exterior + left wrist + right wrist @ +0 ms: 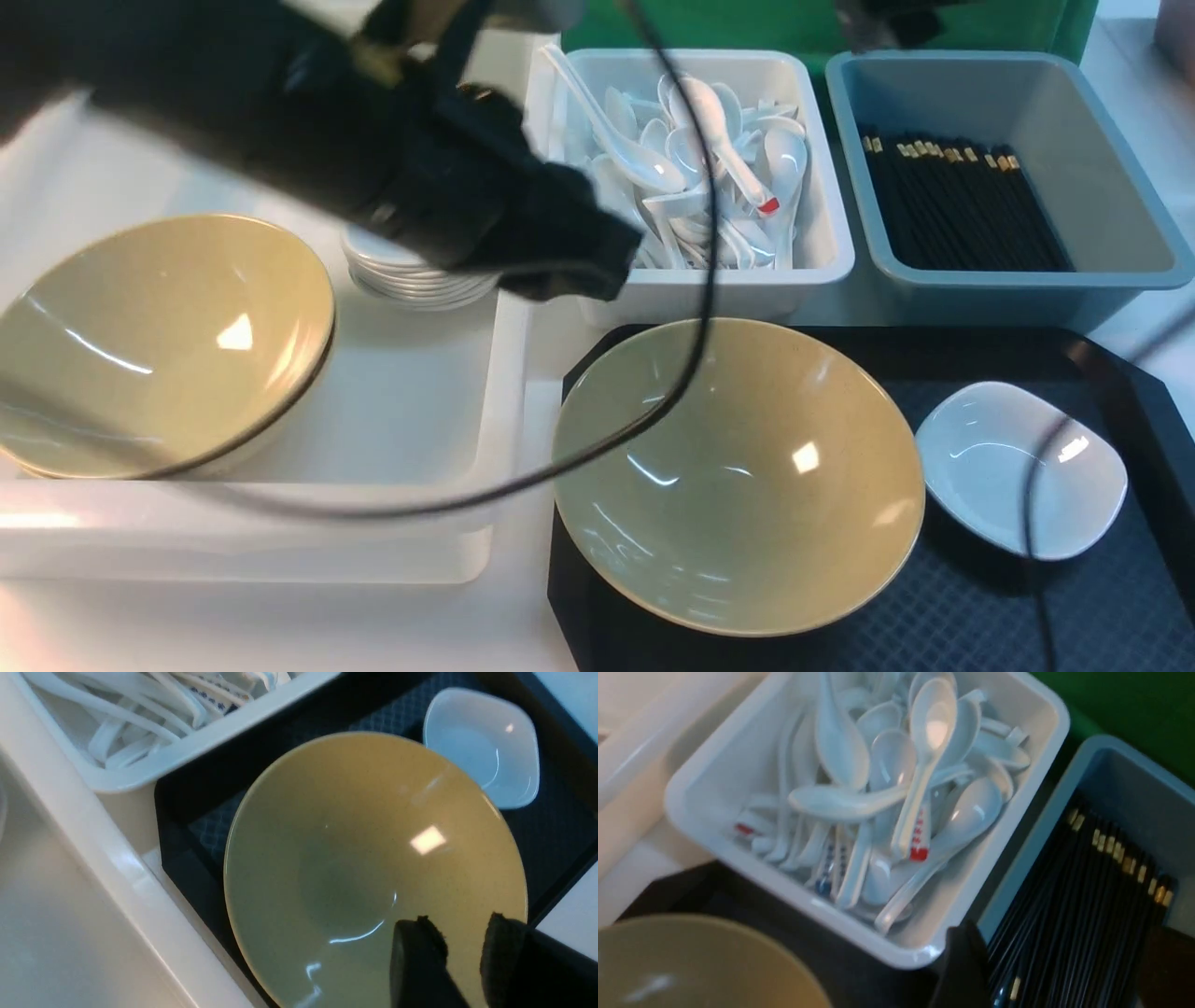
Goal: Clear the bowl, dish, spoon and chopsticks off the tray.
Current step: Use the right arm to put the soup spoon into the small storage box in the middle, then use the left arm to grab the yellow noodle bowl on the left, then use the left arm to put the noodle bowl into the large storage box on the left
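**Jaws hanging over the bowl and over the bins**

Jaws of the left gripper (460, 924) are standing a little apart with nothing between them, and they are hovering above the inside of the bowl (373, 872), close to its rim. In the front view the left arm (280, 112) is reaching in from the upper left as a blurred black mass.

Jaws of the right gripper (1064, 956) are looking widely spread. One dark finger (964, 966) is showing clearly and a dim shape at the picture's edge is seeming to be the other. They are hanging empty over the black chopsticks (1069, 914) lying in the grey-blue bin (1120, 187).

On the desk (280, 625), the bowl (738, 476) is sitting upright on the left part of the tray (1074, 607). The dish (1022, 467) is lying just beside it on the right; whether the two are touching cannot be told.

Beyond the tray, a white bin (822, 252) is holding a heap of soup spoons (719, 131). To the left, a large white tub (504, 392) is holding a second tan bowl (159, 345), which is tilting, and a stack of white dishes (411, 275).
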`<state>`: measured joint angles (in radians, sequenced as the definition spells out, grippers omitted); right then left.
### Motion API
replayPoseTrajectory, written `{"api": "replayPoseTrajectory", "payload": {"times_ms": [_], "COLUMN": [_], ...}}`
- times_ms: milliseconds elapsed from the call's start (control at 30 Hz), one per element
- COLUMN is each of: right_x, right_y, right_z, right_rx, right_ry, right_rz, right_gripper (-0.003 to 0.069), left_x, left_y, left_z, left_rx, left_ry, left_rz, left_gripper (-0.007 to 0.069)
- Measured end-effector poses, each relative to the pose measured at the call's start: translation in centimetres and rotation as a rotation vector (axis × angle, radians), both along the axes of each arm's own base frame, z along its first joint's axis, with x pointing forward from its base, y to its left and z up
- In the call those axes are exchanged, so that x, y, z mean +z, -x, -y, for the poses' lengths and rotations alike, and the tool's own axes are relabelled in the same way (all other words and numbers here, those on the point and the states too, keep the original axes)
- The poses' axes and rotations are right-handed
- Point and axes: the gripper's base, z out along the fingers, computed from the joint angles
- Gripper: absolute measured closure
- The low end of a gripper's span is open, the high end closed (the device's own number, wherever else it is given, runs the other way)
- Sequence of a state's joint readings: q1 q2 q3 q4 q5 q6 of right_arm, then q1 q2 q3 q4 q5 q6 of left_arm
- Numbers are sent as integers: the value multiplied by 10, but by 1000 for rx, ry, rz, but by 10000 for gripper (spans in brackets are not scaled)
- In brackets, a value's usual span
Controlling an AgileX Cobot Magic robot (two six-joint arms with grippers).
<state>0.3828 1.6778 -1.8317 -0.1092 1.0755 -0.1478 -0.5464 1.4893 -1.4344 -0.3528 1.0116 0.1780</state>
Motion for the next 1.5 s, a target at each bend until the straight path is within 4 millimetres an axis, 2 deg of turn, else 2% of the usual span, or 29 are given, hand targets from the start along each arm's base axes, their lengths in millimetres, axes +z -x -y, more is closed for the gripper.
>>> {"api": "replayPoseTrajectory", "payload": {"times_ms": [100,167,200,267,400,533,600,700,1000,1067,1100,1133,1200,1233,1367,1500], "right_x": [-6,-16,-14,-23,-47,-60,-63,-68,-67,-67,-67,-67,-67,-68,-71,-74], "right_y": [37,59,64,87,134,157,161,171,173,173,173,173,172,172,172,173], "right_z": [12,20,22,31,49,58,60,64,65,65,65,65,64,64,64,64], "right_rx": [18,20,21,13,-19,-29,-30,-30,-29,-29,-28,-28,-28,-27,-27,-28], "right_ry": [-20,-25,-29,-46,-85,-87,-87,-88,-95,-95,-96,-97,-99,-99,-100,-96], "right_rz": [-23,-27,-18,-6,-15,-32,-35,-34,-19,-17,-16,-14,-9,-8,-14,-24], "right_gripper": [215,238,243,267,318,351,358,385,417,417,417,417,417,417,417,417], "left_x": [-7,-13,-14,-21,-53,-85,-93,-118,-145,-148,-151,-151,-150,-149,-143,-123], "left_y": [-23,-36,-37,-49,-73,-83,-86,-97,-108,-108,-108,-108,-105,-104,-103,-97], "left_z": [14,20,21,26,52,75,80,86,86,88,90,90,93,94,99,101], "left_rx": [-68,-99,-103,-110,-152,-169,-166,-122,-57,-56,-60,-61,-103,-106,-108,-132], "left_ry": [-91,-139,-146,-188,-338,-437,-457,-519,-586,-574,-559,-556,-529,-509,-443,-389], "left_rz": [-70,-84,-87,-90,-68,-80,-88,-108,-128,-140,-155,-156,-174,-185,-205,-193], "left_gripper": [320,274,270,239,218,216,215,215,230,266,319,328,462,493,537,584]}}
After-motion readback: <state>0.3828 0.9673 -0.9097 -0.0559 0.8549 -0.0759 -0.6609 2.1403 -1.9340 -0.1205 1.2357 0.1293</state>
